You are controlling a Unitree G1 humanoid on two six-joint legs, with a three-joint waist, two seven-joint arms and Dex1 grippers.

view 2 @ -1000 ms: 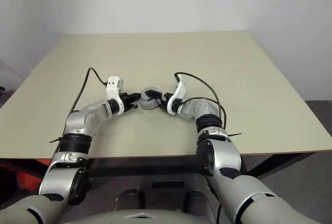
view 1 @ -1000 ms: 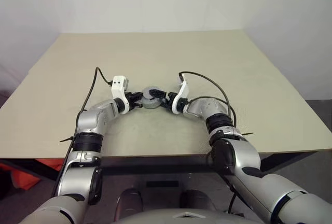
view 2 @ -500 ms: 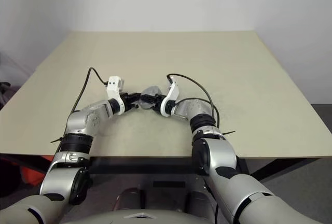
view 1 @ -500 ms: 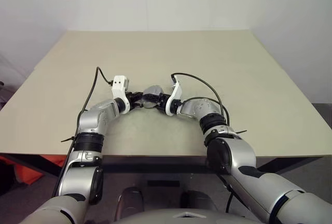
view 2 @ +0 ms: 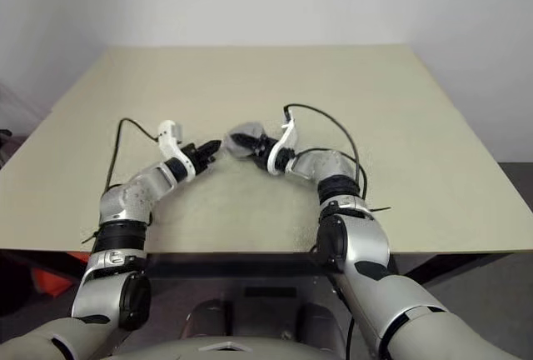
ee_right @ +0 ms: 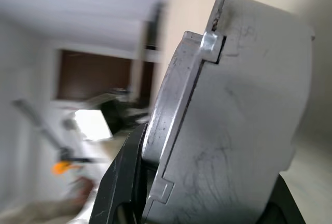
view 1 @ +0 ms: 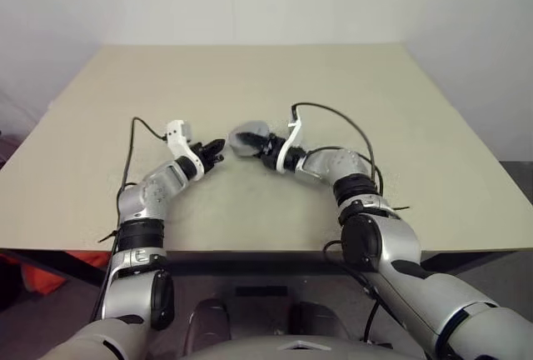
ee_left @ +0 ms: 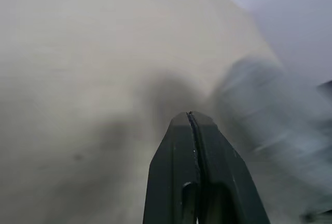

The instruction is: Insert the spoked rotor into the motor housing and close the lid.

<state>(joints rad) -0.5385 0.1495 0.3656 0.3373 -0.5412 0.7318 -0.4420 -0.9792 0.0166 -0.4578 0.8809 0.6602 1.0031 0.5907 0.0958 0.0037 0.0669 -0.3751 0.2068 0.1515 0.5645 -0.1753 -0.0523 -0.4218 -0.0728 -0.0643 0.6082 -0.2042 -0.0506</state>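
Observation:
My right gripper (view 1: 256,147) is shut on the motor housing (view 1: 246,137), a squat grey metal puck, and holds it tilted above the middle of the table (view 1: 333,85). In the right wrist view the housing (ee_right: 244,110) stands on edge between the black fingers (ee_right: 124,182). A thinner layer with a notched rim (ee_right: 179,105) lies flush on one face; it looks like the lid. The spoked rotor is hidden. My left gripper (view 1: 215,147) is shut on nothing, a short way left of the housing, its fingertips (ee_left: 189,117) pressed together.
The beige table stretches far on all sides. Black cables (view 1: 333,118) loop above both wrists.
My right gripper has closed on the housing and lifted it off the table, tilting it. The left gripper has barely moved and is still close beside it.

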